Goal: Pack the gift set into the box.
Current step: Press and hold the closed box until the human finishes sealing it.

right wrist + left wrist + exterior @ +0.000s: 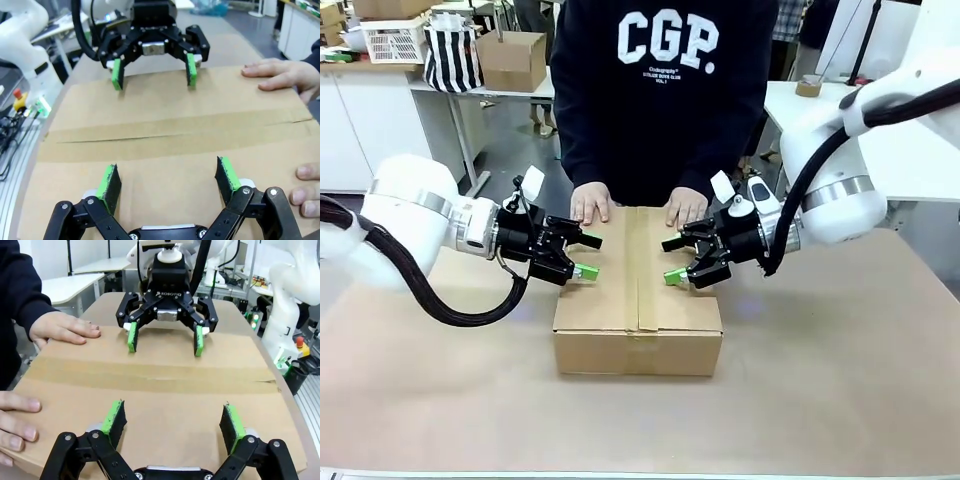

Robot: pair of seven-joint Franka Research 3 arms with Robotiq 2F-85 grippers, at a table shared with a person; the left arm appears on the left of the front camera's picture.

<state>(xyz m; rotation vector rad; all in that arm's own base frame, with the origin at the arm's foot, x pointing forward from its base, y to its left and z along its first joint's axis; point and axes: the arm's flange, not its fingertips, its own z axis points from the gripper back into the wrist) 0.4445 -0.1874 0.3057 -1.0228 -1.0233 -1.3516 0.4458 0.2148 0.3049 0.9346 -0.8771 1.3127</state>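
Observation:
The box (638, 300) lies in the middle of the table with its top flaps folded flat and a seam running along the middle. My left gripper (586, 256) hovers open over the box's left edge. At the right edge my right gripper (672, 260) is open too, facing the left one. In the left wrist view my left gripper (173, 415) spreads just above the box top (165, 385), with the right gripper (164, 342) opposite. The right wrist view mirrors this: right gripper (168, 175), left gripper (153, 75), box top (165, 120). The gift set is out of view.
A person stands at the far side with both hands (591, 203) (686, 207) pressed flat on the box's far edge. Brown paper covers the table (840, 380), with free room around the box. A smaller carton (510, 60) sits on a far desk.

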